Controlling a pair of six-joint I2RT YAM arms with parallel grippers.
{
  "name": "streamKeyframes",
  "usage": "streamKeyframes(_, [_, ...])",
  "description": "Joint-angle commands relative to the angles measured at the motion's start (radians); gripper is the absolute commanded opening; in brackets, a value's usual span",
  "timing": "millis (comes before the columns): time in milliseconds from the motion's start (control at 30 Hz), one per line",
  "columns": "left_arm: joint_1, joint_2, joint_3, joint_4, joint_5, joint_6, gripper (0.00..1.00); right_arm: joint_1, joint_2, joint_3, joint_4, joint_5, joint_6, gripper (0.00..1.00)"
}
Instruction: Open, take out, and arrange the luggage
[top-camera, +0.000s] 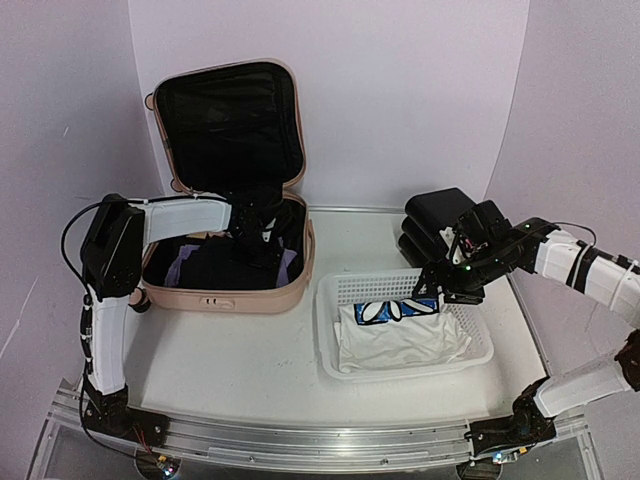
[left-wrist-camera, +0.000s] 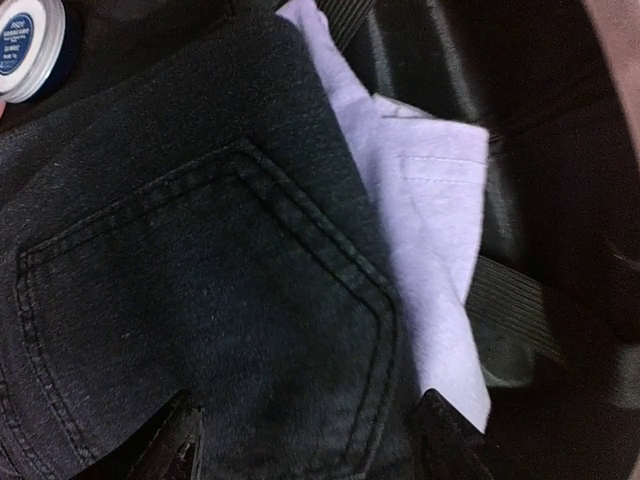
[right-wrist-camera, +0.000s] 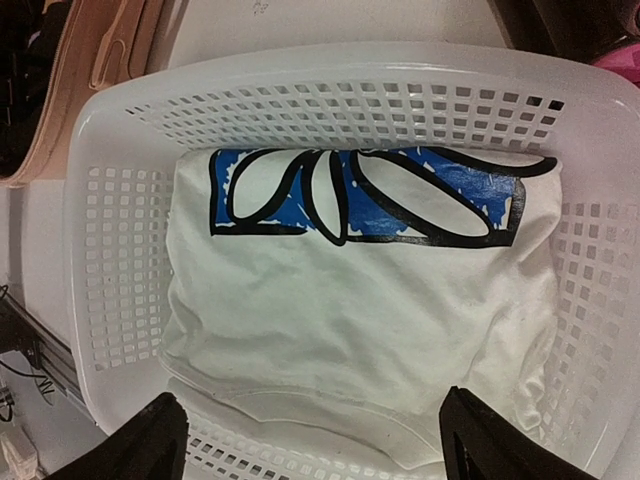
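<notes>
My left gripper (left-wrist-camera: 312, 452): jaws wide, nothing clamped, tips over dark jeans (left-wrist-camera: 200, 280). Lilac cloth (left-wrist-camera: 430, 220) at frame right, round tin (left-wrist-camera: 25, 45) in upper left corner. My right gripper (right-wrist-camera: 318, 445): jaws wide, empty, above white printed shirt (right-wrist-camera: 360, 330) lying in white basket (right-wrist-camera: 110, 230). Luggage (top-camera: 228, 292) open, lid upright, left of centre in top view, basket just beside it to the right.

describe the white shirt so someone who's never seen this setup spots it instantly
Right of the open pink suitcase sits a white plastic basket with holed walls. The folded shirt lies inside it. It is the only white cloth with a blue and black print; the suitcase's clothes are dark jeans and a lilac cloth.
</notes>
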Motion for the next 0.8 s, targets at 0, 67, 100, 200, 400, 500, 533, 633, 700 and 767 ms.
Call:
streamKeyframes(0, [-0.002, 0.038, 0.086, -0.029, -0.039, 0.01, 0.74, 0.001, -0.022, 0.011, 0.029, -0.022, 0.005, 0.89])
streamKeyframes(67, [-0.003, 0.051, 0.102, -0.034, -0.033, 0.013, 0.77, 0.0, -0.012, 0.015, 0.029, -0.033, 0.008, 0.89])
streamKeyframes(100, [-0.003, 0.057, 0.108, -0.033, -0.026, 0.015, 0.78, 0.001, -0.007, 0.017, 0.029, -0.038, 0.009, 0.89])
streamKeyframes(200, [-0.003, 0.075, 0.121, -0.034, -0.026, 0.017, 0.82, 0.0, 0.002, 0.021, 0.031, -0.048, 0.015, 0.89])
streamKeyframes(400, [-0.003, 0.09, 0.123, -0.052, -0.086, 0.021, 0.66, 0.001, 0.012, 0.043, 0.031, -0.047, 0.032, 0.89])
streamKeyframes(500, [-0.003, 0.055, 0.104, -0.05, -0.106, 0.018, 0.52, 0.005, 0.026, 0.069, 0.036, -0.056, 0.046, 0.89])
streamKeyframes(533, [-0.003, 0.042, 0.102, -0.051, -0.11, 0.018, 0.48, 0.009, 0.036, 0.081, 0.041, -0.057, 0.049, 0.89])
streamKeyframes(633, [-0.001, 0.005, 0.096, -0.051, -0.108, 0.019, 0.38, 0.036, 0.08, 0.126, 0.061, -0.059, 0.057, 0.89])
streamKeyframes(700, [0.001, -0.019, 0.089, -0.049, -0.096, 0.015, 0.32, 0.066, 0.119, 0.167, 0.077, -0.053, 0.063, 0.89])
streamKeyframes(767, [0.006, -0.041, 0.08, -0.046, -0.08, 0.012, 0.25, 0.104, 0.168, 0.214, 0.095, -0.045, 0.075, 0.89])
